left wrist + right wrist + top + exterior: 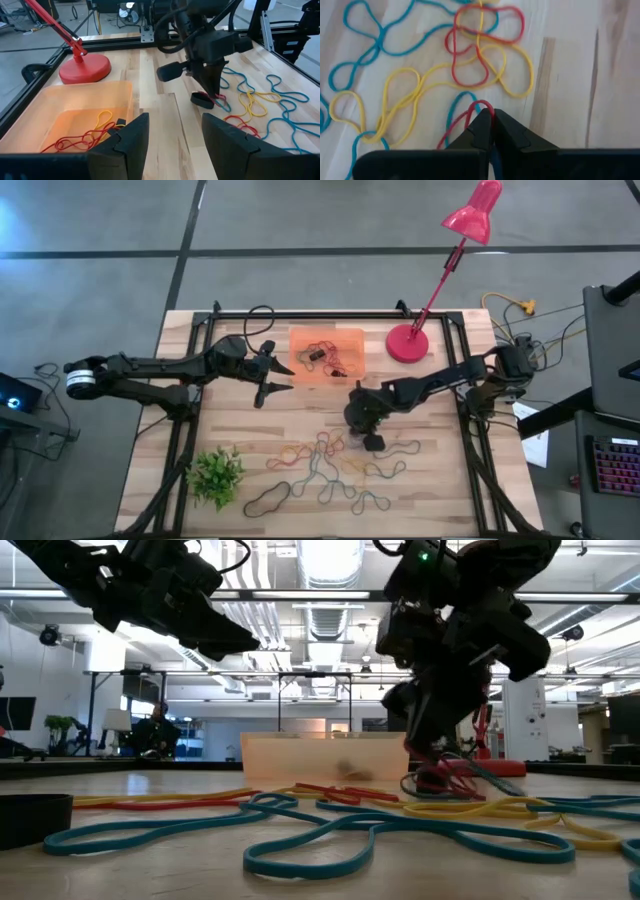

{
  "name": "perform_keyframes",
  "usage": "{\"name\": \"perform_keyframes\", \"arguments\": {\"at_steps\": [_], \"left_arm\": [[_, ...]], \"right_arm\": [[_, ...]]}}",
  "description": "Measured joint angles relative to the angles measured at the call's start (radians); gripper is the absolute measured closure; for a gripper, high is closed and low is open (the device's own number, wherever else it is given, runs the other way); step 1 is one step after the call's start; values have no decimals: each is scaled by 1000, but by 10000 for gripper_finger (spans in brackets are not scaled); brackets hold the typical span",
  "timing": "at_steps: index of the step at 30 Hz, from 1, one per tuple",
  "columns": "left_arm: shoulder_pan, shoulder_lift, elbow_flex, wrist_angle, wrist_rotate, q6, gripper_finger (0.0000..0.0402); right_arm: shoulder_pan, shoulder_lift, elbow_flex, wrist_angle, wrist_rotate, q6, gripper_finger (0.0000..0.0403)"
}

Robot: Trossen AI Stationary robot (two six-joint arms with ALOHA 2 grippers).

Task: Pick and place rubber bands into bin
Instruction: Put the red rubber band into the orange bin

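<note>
The rubber bands [330,470], red, yellow, blue and black loops, lie scattered on the table's near middle. A few more lie inside the orange bin [327,355] at the far middle. My right gripper [491,125] points down into the far right edge of the scatter, shut on a red band and perhaps a blue one. It also shows in the low view [430,765] and the left wrist view [210,95]. My left gripper [172,135] hovers open just left of the bin [50,115], touching nothing. My right gripper pinches a red rubber band between its two shut fingertips, coming from above and pointing down. A small arc of the red loop [482,105] pokes out past the tips. A blue band [462,97] runs in beside it; whether it is pinched too, I cannot tell. The red band [450,775] stays low at the table.
A red desk lamp stands with its round base [407,342] right of the bin. A small green plant [216,475] sits at the near left. Black frame rails run along the table's edges [190,430]. Bare wood lies between the bin and the scatter.
</note>
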Motion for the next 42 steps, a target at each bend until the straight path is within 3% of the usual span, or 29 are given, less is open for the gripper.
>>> {"name": "perform_keyframes", "arguments": {"at_steps": [19, 34, 42], "left_arm": [[0, 0, 0, -9, 0, 2, 234], [0, 0, 0, -9, 0, 1, 234], [0, 0, 0, -9, 0, 1, 234]], "right_arm": [[0, -262, 50, -6, -2, 5, 394], [0, -255, 46, -9, -28, 7, 394], [0, -254, 46, -8, -28, 22, 361]]}}
